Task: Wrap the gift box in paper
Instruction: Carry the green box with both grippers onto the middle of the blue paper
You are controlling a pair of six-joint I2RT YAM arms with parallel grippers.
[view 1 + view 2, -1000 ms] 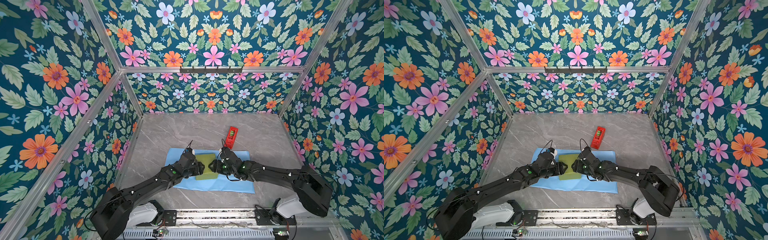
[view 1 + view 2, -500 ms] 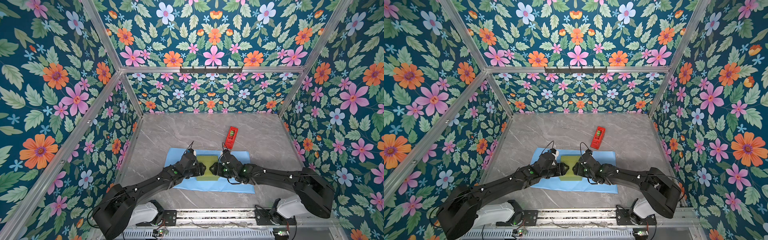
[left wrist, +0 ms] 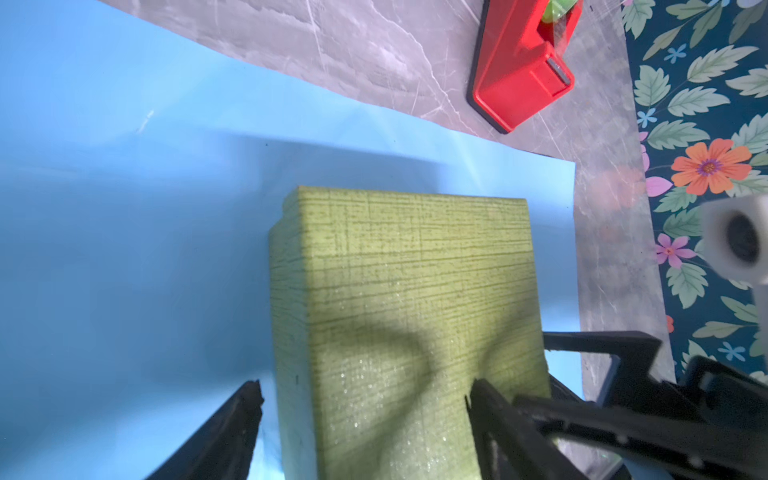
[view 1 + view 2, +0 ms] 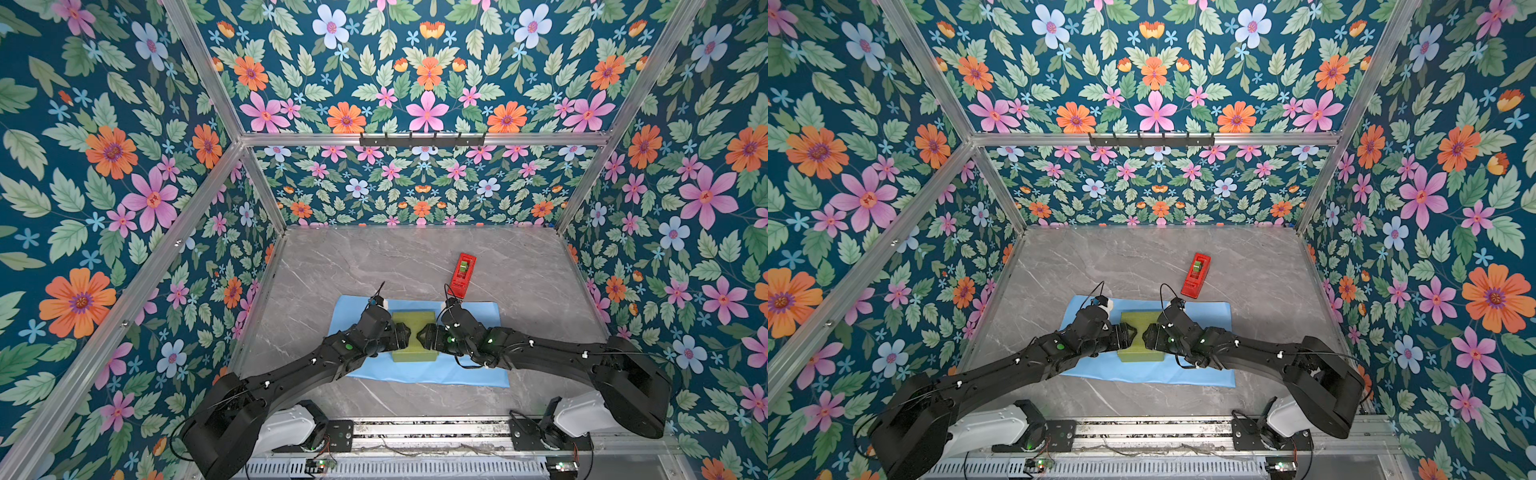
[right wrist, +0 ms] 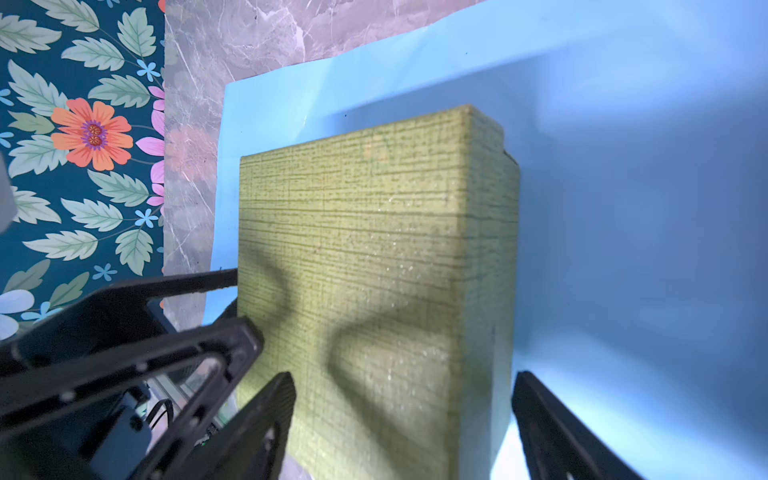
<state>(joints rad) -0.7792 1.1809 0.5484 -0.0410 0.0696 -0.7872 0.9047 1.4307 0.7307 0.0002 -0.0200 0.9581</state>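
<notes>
The gift box (image 4: 413, 322) lies flat at the middle of the paper (image 4: 419, 372), which is spread under it so, I judge, flaps can fold up. My left gripper (image 4: 402, 336) and right gripper (image 4: 422, 334) face each other across its top, jaws spread, one finger over the top, one beside a wall, pinching nothing.

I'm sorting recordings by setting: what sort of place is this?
Probably a robot test booth: floral wall panels on an aluminium frame, a marble-look table, two robot arms mounted on a rail.
</notes>
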